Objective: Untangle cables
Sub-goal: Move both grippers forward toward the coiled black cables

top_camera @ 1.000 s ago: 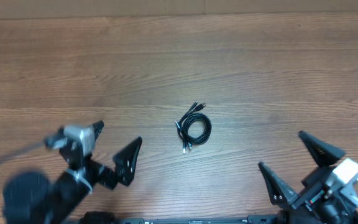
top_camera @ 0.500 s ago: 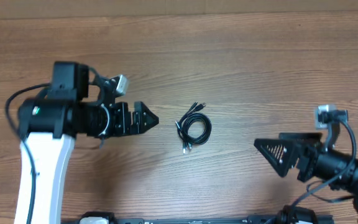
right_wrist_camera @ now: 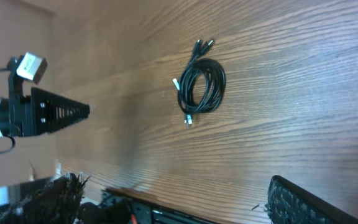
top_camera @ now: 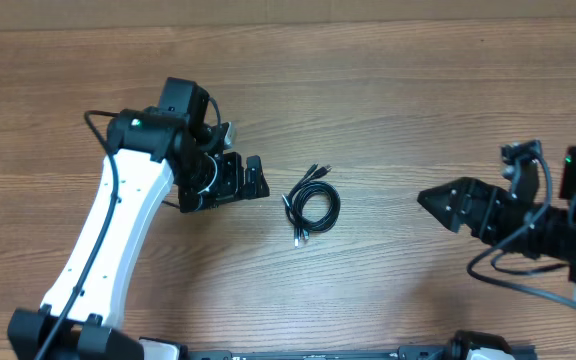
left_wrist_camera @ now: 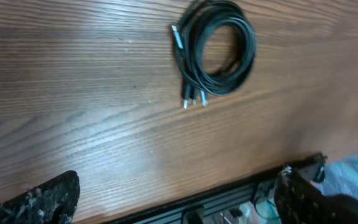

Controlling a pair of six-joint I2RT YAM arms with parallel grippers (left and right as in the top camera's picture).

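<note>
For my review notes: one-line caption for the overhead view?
Coiled black cables lie untouched between the open left gripper and open right gripper.

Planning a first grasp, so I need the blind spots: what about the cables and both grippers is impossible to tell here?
- Count and crossings of the cables: tiny overhead, strands overlapping in both wrist views.
- Type of the plug ends: too small everywhere.
- The left gripper: its fingers are cut off by the left wrist view's bottom edge.
- The right gripper: overhead shows one dark shape, and the two sides cannot be told apart there.
</note>
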